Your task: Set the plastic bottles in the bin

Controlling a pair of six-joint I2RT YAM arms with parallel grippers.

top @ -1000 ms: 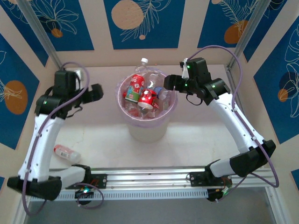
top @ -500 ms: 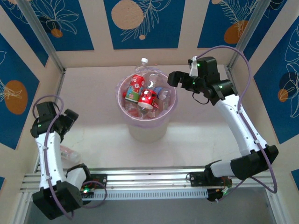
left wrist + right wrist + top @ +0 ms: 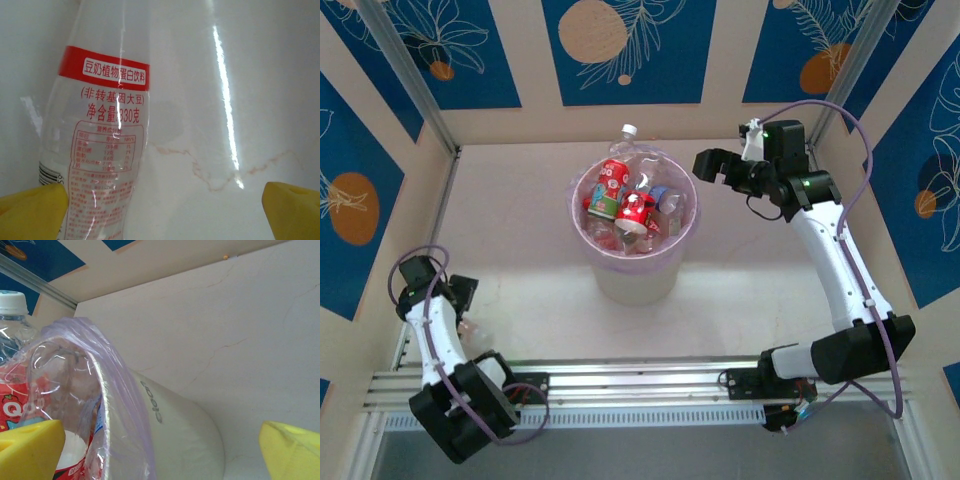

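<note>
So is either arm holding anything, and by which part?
Nothing is held. The left gripper is open by a clear red-labelled plastic bottle; the right gripper is open beside the round white bin.

White bin (image 3: 632, 282) (pinkish-purple liner (image 3: 577, 218))

White arm links (image 3: 830, 245), black joints (image 3: 845, 350), lilac cables (image 3: 820, 101), small green lights (image 3: 808, 181), yellow fingertips (image 3: 30, 442).

Beige walls (image 3: 723, 50) with blue leaf-and-orange-disc panels (image 3: 660, 70), pale veined tabletop (image 3: 520, 230), aluminium rail (image 3: 640, 380) along near edge.
</note>
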